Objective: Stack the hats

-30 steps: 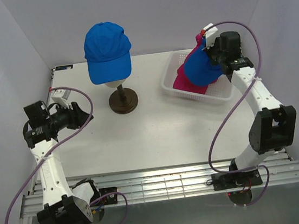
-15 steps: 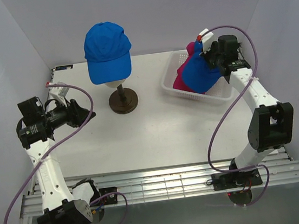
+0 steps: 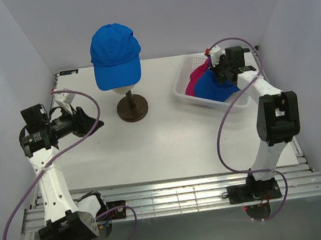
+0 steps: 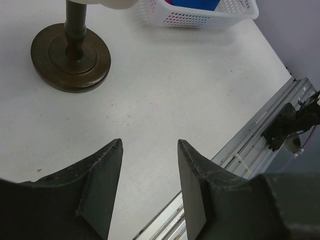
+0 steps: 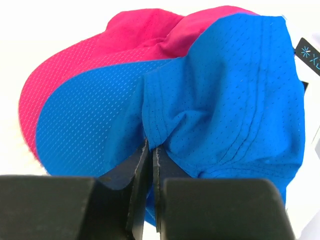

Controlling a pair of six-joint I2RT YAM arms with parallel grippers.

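Two blue caps show from above. The worn blue cap [image 3: 116, 55] sits on the mannequin head [image 3: 123, 90] at about 11 o'clock on the table [image 3: 168, 136]. The basket blue cap [image 3: 212, 85] lies in the white mesh basket [image 3: 205, 101] at about 2 o'clock, partly over a pink cap [image 3: 192, 85].

The only writing you have is on a black tag [image 5: 306, 52] at the 3 o'clock edge of the right wrist view. It carries a teal star-shaped mark and a few teal letters beside it, possibly starting with an X. The frame edge cuts them off, so you cannot read them with any certainty.

Your right gripper [image 5: 151, 150] has its fingers pressed together on a raised fold of the basket blue cap, and the pink cap shows behind it toward 11 o'clock.

Your left gripper [image 4: 150, 144] hangs with its fingers spread apart. Nothing is between them and only bare table lies below. The dark round stand [image 4: 70, 52] is at 11 o'clock in that wrist view, well apart from the fingers.
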